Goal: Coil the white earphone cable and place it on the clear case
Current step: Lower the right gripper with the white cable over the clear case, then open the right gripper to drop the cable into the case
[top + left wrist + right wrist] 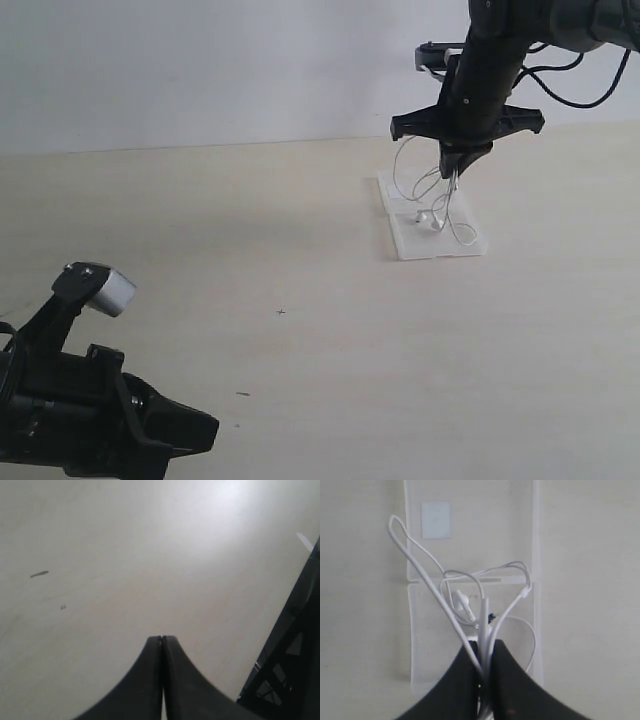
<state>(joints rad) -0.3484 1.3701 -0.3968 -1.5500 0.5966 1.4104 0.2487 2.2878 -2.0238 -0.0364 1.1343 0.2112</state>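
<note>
The clear case [465, 243] [470, 535] lies flat on the table at the back right, its small white square [436, 520] in one corner. My right gripper [452, 172] [484, 652] hangs just above it, shut on a bundle of the white earphone cable [432, 188] [420, 565]. Loops of the wire dangle from the jaws over the case, and an earbud [463, 603] hangs down onto it. My left gripper [161, 640] is shut with nothing in it, low at the front left [205, 432], far from the case.
The pale wooden table [280, 260] runs back to a white wall [200, 60]. A small dark speck [281, 311] marks its middle and another dark fleck [39, 574] lies near my left gripper.
</note>
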